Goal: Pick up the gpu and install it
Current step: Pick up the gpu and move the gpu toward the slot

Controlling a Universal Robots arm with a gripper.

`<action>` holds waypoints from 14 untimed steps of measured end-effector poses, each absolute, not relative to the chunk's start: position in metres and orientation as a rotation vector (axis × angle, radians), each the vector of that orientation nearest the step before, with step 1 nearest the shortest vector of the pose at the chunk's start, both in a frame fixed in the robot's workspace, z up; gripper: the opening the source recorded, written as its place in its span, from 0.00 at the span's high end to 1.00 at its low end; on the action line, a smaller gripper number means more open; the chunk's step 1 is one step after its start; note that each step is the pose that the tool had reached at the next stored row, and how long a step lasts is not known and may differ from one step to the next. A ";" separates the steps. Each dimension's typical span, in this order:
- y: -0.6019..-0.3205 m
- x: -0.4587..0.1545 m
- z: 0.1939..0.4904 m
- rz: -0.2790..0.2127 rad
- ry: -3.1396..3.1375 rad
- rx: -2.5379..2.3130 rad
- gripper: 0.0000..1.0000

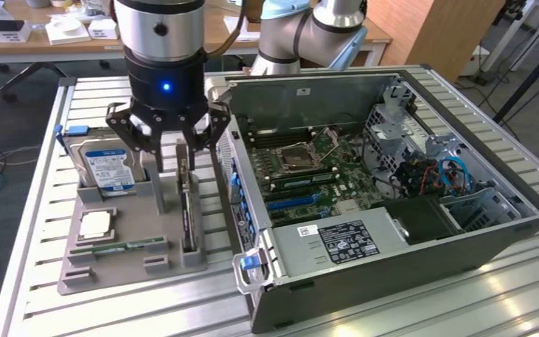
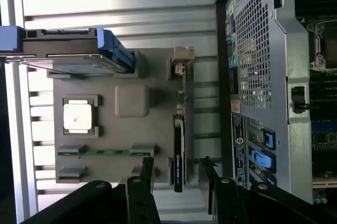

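The gripper point(image 1: 171, 144) is partly open and holds nothing, and the gpu point(image 1: 188, 210) stands on its thin edge in the gray holder point(image 1: 131, 214) right under it, so it should go straight down, one finger on each flat side, without bumping the hard drive point(image 1: 109, 168) beside it.

The arm point(image 1: 293, 31) bends in from the far side, wrist straight down (a blue light glows on it), gripper point(image 1: 177, 151) hanging with fingers point(image 2: 148, 169) partly spread.

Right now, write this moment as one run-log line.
tool: open, over gpu | gpu: on edge in gray holder, not held | computer case: open
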State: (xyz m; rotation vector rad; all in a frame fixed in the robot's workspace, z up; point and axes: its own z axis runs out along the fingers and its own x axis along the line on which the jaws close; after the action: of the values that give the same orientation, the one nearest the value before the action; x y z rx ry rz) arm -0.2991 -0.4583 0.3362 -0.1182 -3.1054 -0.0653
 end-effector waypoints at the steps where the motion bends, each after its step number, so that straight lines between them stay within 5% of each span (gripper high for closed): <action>1: -0.458 -0.299 0.334 -0.065 -3.105 -0.118 0.53; 14: -0.458 -0.299 0.311 -0.065 -3.106 -0.118 0.53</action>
State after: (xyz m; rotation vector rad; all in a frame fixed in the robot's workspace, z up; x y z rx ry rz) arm -0.2991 -0.4582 0.3108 -0.1182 -3.1056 -0.0653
